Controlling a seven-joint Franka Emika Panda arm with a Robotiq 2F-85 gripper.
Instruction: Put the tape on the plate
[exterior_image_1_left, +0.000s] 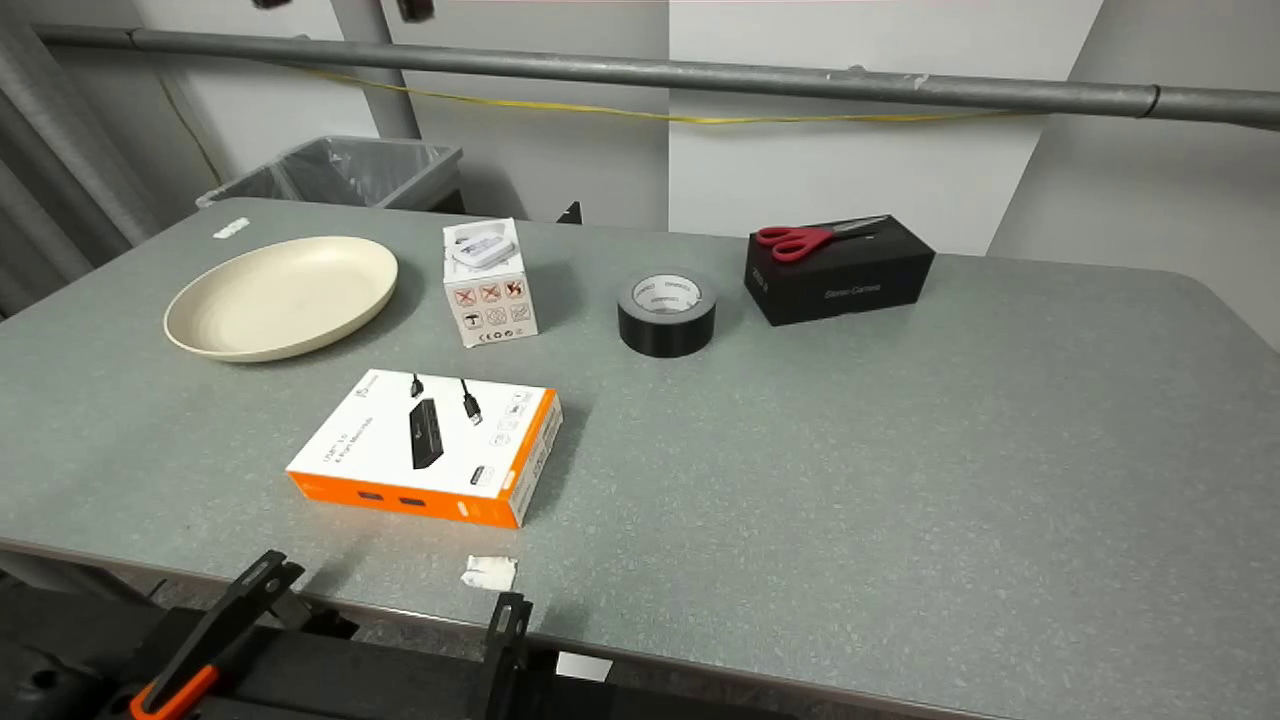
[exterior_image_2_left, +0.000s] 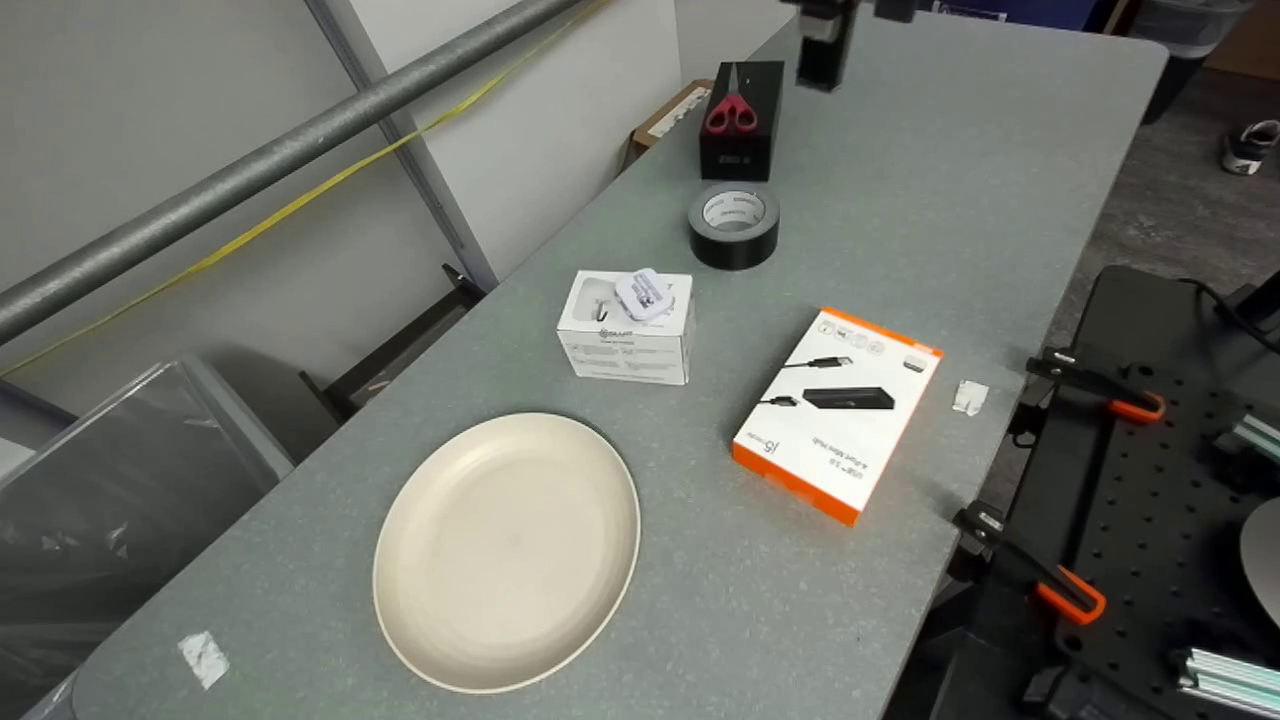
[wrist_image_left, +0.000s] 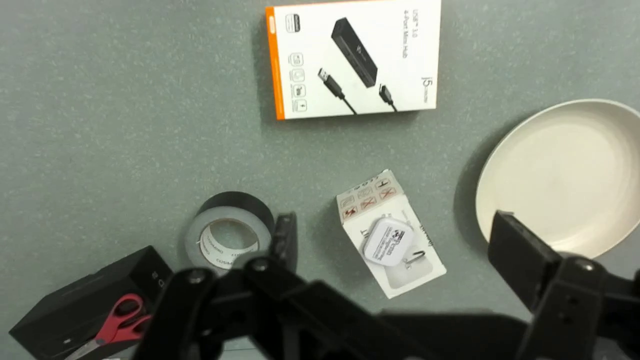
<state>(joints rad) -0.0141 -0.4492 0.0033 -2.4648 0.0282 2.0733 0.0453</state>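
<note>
The tape is a thick black ring-shaped roll lying flat on the grey table. It shows in both exterior views, as the tape (exterior_image_1_left: 666, 332) and the tape (exterior_image_2_left: 734, 248), and at the lower left of the wrist view (wrist_image_left: 241, 201). The round cream plate (exterior_image_1_left: 285, 298) lies on the table, with nothing on it; it also shows in an exterior view (exterior_image_2_left: 508, 550) and at the right of the wrist view (wrist_image_left: 562, 170). My gripper (wrist_image_left: 393, 235) is open and empty, above the table; its left finger overlaps the tape's edge in view. Its fingertips show at the top of an exterior view (exterior_image_1_left: 343, 6).
A white box (exterior_image_1_left: 490, 290) with a small white case on top stands between tape and plate. A black box (exterior_image_1_left: 845, 275) carrying red scissors (exterior_image_1_left: 800, 240) is beside the tape. A white-and-orange box (exterior_image_1_left: 425, 450) lies near the front edge. A grey bin (exterior_image_1_left: 420, 175) stands behind.
</note>
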